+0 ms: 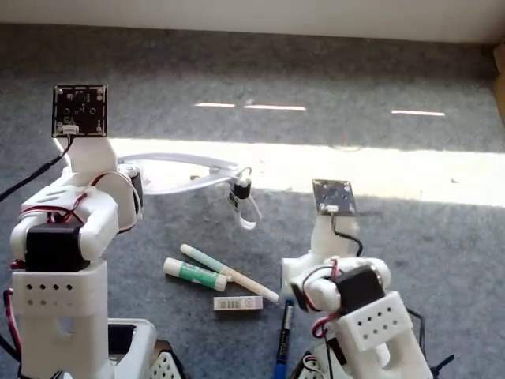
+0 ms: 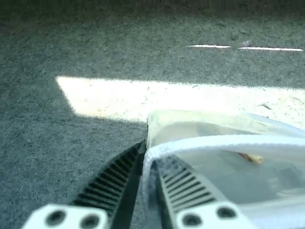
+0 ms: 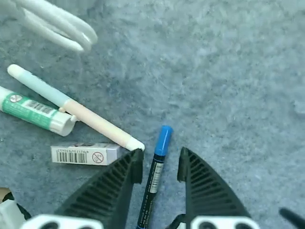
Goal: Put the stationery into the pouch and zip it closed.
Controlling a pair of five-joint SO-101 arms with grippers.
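Between your two arms sits the pouch (image 1: 188, 167), one end pinched tight in your left hand (image 2: 145, 149), probably to anchor it and hold its mouth up for loading. Nearer the arm bases, four pieces wait outside it on the grey desk (image 1: 410, 237), close together: glue stick (image 1: 193, 272), two-tone pen (image 1: 230, 274), boxed eraser (image 1: 237, 303) and blue pen (image 3: 155, 176). Your right hand (image 3: 159, 162) is narrowly parted, one finger either side of the blue pen, apparently set to take it first.
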